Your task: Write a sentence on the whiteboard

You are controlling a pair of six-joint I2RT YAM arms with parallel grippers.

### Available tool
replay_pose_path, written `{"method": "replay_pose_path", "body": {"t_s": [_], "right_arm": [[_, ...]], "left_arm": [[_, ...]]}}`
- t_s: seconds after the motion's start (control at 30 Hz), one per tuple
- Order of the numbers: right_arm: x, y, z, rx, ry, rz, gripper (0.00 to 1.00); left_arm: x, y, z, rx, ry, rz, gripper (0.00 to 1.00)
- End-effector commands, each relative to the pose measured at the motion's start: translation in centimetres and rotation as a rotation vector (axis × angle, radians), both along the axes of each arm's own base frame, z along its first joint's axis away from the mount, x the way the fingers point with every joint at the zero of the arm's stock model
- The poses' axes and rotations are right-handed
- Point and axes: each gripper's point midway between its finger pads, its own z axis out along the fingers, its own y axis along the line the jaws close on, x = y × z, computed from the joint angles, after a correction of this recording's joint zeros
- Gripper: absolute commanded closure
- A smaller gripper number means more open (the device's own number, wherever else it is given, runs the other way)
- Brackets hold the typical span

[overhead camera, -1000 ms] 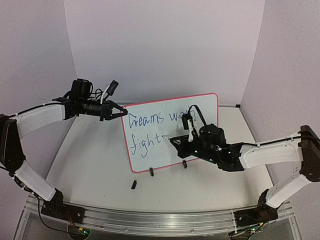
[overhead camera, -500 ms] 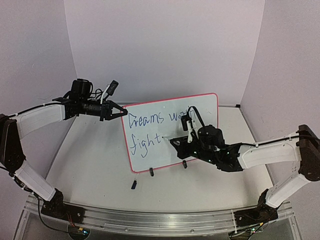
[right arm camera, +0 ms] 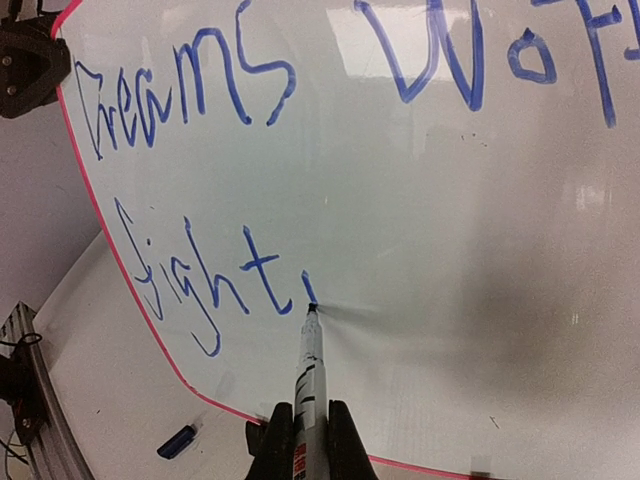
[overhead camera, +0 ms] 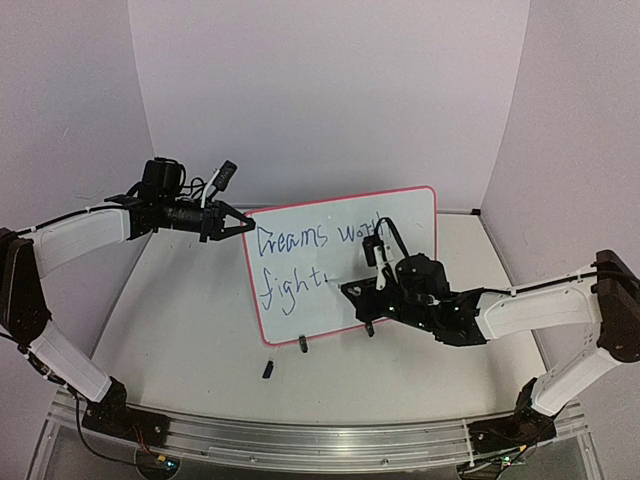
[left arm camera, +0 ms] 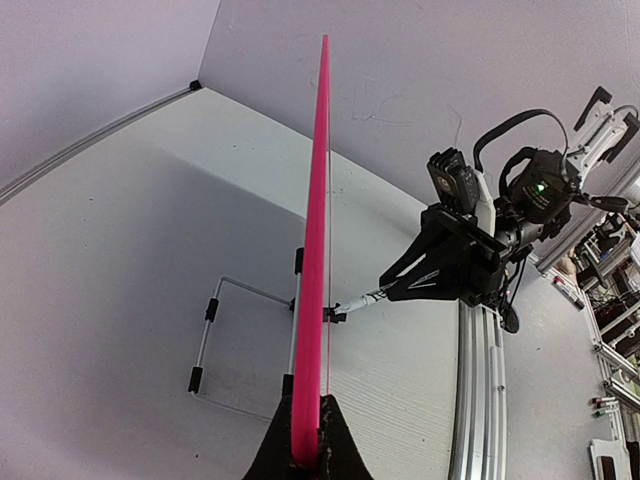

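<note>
At the whiteboard's (overhead camera: 415,225) lower writing line, just right of the word "fight", the right gripper (overhead camera: 352,288) is clamped on a blue marker (right arm camera: 308,370), whose tip touches the surface beside a short stroke. The whiteboard stands near-upright on the table (overhead camera: 180,320) between the two arms, its upper left corner pinched by the clenched left gripper (overhead camera: 240,226). Recommended: hold that corner pinch firm against the pen's push, press lightly and evenly, and match the next letters to the height of the existing words.

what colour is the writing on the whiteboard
Blue writing on the whiteboard; the right wrist view shows it best.
</note>
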Motion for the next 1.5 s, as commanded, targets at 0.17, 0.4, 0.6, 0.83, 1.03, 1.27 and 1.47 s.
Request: {"method": "replay_pose_path", "body": {"t_s": [0.17, 0.4, 0.6, 0.83, 1.03, 1.27, 1.47], "right_arm": [[-0.3, 0.0, 5.1, 0.082, -0.086, 0.034, 1.0], [0.8, 0.3, 5.3, 0.053, -0.114, -0.003, 1.0], [1.5, 0.8, 4.7, 0.027, -0.116, -0.011, 1.0], [2.0, 0.6, 3.9, 0.005, -0.112, -0.041, 1.0], [2.0, 0.5, 3.8, 0.007, -0.114, -0.038, 1.0], [0.3, -0.3, 5.0, 0.057, -0.125, 0.009, 1.0], [0.1, -1.5, 3.6, 0.04, -0.097, -0.023, 1.0]], "left_arm": [[-1.2, -0.5, -3.8, 0.1, 0.032, -0.035, 1.0], [-1.1, -0.5, -3.8, 0.101, 0.033, -0.033, 1.0], [-1.1, -0.5, -4.0, 0.103, 0.036, -0.033, 1.0], [-1.1, -0.5, -4.0, 0.104, 0.038, -0.034, 1.0], [-1.0, -0.5, -4.0, 0.104, 0.038, -0.034, 1.0], [-1.1, -0.5, -3.9, 0.104, 0.032, -0.033, 1.0], [-1.1, -0.5, -4.0, 0.104, 0.036, -0.033, 1.0]]}}
